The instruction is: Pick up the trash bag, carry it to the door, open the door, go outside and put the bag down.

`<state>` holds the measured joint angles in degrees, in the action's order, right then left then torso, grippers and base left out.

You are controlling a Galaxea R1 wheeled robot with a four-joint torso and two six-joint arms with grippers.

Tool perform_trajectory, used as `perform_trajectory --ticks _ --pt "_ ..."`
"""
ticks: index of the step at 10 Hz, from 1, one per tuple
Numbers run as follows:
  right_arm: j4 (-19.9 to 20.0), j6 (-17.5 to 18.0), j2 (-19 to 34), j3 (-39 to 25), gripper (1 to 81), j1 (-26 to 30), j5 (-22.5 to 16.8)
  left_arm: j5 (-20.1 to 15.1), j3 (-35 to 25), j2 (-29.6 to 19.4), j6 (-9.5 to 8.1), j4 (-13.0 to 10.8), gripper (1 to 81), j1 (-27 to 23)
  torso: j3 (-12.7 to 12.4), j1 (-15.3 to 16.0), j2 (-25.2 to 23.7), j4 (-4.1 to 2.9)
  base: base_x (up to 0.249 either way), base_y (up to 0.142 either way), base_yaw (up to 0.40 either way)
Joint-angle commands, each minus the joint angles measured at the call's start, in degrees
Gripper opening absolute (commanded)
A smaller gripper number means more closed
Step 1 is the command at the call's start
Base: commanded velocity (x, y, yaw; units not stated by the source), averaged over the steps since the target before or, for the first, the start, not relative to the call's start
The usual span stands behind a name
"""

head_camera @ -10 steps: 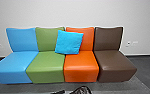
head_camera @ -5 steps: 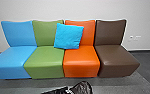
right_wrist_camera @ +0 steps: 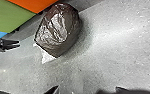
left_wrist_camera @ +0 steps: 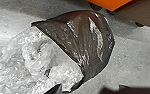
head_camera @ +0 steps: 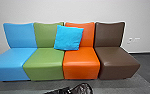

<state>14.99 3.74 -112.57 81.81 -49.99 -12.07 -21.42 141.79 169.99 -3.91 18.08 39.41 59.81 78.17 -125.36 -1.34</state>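
Black bag [head_camera: 83, 89]: bottom centre, head view | left gripper [head_camera: 68, 89]: fingers parted, near bag | right gripper [right_wrist_camera: 86, 89]: fingers parted

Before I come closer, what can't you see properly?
- The bag's near part: cut off by the head view's bottom edge.
- The crinkly white stuff: runs off the left wrist view's edge, so I can't tell where it ends.
- Inside the bag: its dark plastic hides that, right wrist view.
- Parts of the green back and orange back: behind the pillow, head view.
- Wall plates: too small, head view.
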Motion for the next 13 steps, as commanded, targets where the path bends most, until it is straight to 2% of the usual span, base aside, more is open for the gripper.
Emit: perform_trajectory --ticks 1,4,5,8,9,11,12,13 --pt "1.35 0.12 3.63 -2.28 81.1 4.94 -2.96 -3.10 0.24 0.45 0.13 0.55 81.1 -8.43 4.07 3.61 -5.57 0.00 0.000 0.000 0.000" --pt "1.35 0.12 5.83 -4.47 81.1 5.55 -2.87 -3.10 0.33 0.10 0.13 0.38 81.1 -10.00 9.92 7.32 -11.59 0.00 0.000 0.000 0.000" --pt "1.35 0.12 7.14 -5.88 81.1 5.99 -2.87 -3.19 0.33 0.01 0.05 0.38 81.1 -11.06 6.53 8.70 -13.77 0.00 0.000 0.000 0.000" --pt "1.70 0.12 10.66 -8.69 81.1 6.53 -2.88 -3.37 1.12 0.10 0.05 0.38 81.1 -13.43 8.41 12.00 -18.93 0.00 0.000 0.000 0.000" --pt "1.70 0.12 11.02 -8.87 81.1 6.61 -2.88 -3.37 1.74 0.01 0.05 0.82 81.1 -14.23 8.57 13.22 -20.94 0.00 0.000 0.000 0.000" --pt "1.79 0.12 11.72 -9.58 81.1 6.87 -2.87 -3.37 2.00 1.23 -0.04 0.21 81.1 -14.58 8.59 15.89 -25.29 0.00 0.000 0.000 0.000" --pt "1.79 0.12 12.42 -10.27 81.1 7.05 -2.87 -3.37 2.96 2.38 0.05 0.11 81.1 -14.58 12.36 17.20 -27.43 0.00 0.000 0.000 0.000" --pt "1.79 0.12 12.86 -10.54 81.1 7.05 -2.87 -3.37 3.67 2.82 0.05 0.20 81.1 -14.66 14.37 18.38 -29.31 0.00 0.000 0.000 0.000"
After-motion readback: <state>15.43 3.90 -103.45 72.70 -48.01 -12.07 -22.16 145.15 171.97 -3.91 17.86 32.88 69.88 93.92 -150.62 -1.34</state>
